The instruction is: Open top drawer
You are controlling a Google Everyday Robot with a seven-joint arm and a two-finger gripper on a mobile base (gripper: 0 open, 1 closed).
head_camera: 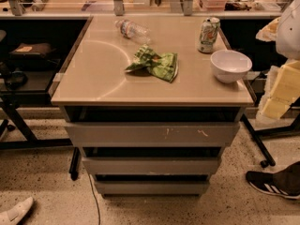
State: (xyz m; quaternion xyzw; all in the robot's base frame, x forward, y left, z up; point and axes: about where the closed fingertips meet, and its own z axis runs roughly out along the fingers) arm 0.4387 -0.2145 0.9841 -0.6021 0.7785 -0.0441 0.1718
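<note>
**Front approach:** the floor ahead of the cabinet is open at centre. A thin cable (95,198) crosses it lower left. A black shoe (274,182) lies lower right and a white shoe (15,212) at the lower-left corner, both apart from the cabinet.

**Top drawer (150,134):** nothing stands in front of the flat front. A dark gap runs along its upper edge, under the surface (89,78).

**Right flank:** the gripper (275,104) hangs off the surface's right edge, near a white bowl (230,65). A black stand leg (255,139) slants across the floor below.

**Left flank:** a black frame leg (18,123) stands close by.

**Surface:**
- The bowl and a soda can (208,34) stand along the right edge.
- A green snack bag (154,63) lies at centre.
- A plastic bottle (132,30) lies at the rear.
- The front left is bare.
</note>
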